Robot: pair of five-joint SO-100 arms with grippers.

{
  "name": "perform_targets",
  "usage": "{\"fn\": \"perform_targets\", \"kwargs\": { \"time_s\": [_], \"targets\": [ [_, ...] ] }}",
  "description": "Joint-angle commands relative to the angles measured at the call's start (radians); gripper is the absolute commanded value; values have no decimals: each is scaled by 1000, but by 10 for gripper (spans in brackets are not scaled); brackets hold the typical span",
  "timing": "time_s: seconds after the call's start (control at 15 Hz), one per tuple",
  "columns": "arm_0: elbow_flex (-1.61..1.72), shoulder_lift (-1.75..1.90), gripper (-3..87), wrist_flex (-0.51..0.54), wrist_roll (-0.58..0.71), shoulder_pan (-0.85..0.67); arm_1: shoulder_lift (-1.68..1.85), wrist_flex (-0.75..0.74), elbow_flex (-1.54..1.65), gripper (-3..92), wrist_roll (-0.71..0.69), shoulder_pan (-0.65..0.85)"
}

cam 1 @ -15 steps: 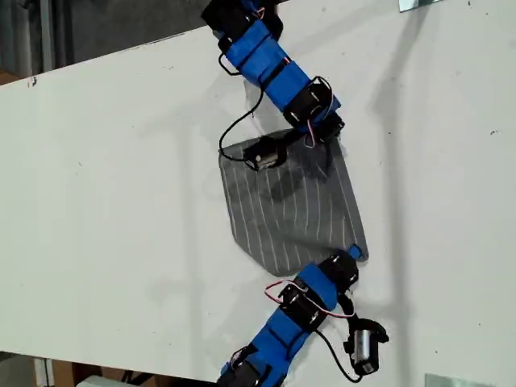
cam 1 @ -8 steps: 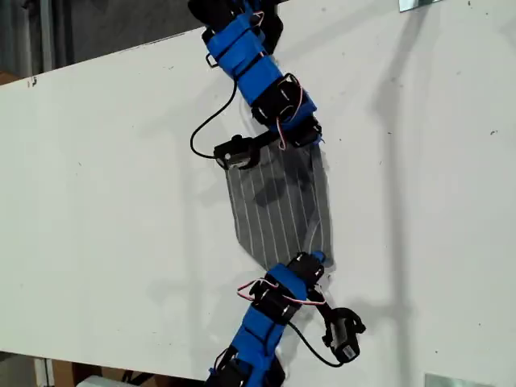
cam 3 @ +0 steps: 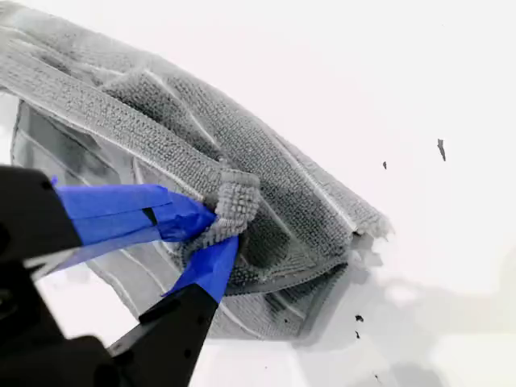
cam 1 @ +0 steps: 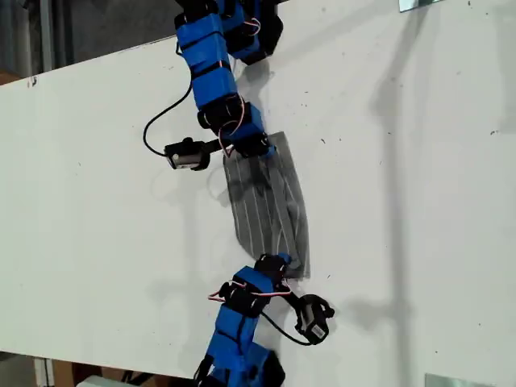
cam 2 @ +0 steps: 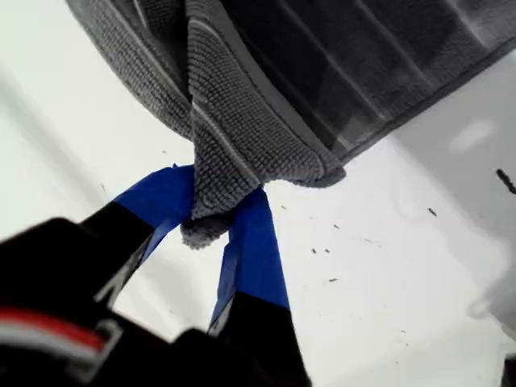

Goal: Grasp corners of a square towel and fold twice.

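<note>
The dark grey striped towel [cam 1: 270,210] lies mid-table in the exterior view as a narrow doubled strip. One blue arm reaches in from that view's top, its gripper [cam 1: 256,149] at the towel's far end. Another arm comes from the bottom, its gripper [cam 1: 278,262] at the near end. The wrist views do not show which arm is which. My first gripper [cam 2: 214,218] is shut on a towel corner [cam 2: 205,205], with the cloth [cam 2: 339,72] draped beyond it. My second gripper [cam 3: 211,234] is shut on another corner [cam 3: 234,205], over folded layers [cam 3: 290,201].
The white table [cam 1: 97,201] spreads wide on both sides of the towel. Its far edge [cam 1: 105,58] slants across the exterior view's upper left. Metal pieces sit at that view's top right [cam 1: 419,4] and bottom right [cam 1: 455,380]. Wrist cameras [cam 1: 187,155] [cam 1: 314,316] hang beside the arms.
Both arms swung toward the exterior view's left, carrying the towel's right-hand edge over the rest. The towel went from a wide sheet to a narrow folded strip.
</note>
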Motion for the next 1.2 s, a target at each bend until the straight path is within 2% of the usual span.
{"fn": "perform_targets", "kwargs": {
  "time_s": [0.0,0.27,0.4,0.67,1.13],
  "targets": [
    [115,195,-1,-43,-23,-34,58,-57,43,-1,-58,77],
    [380,410,-1,-126,-34,-106,48,-121,92,-1,-153,184],
    [509,488,-1,-202,12,-172,44,-124,92,-1,-198,239],
    [652,509,-1,-267,72,-285,-97,-190,106,-1,-267,350],
    [581,534,-1,-184,61,-173,-98,-149,51,-1,-252,227]
  ]
}}
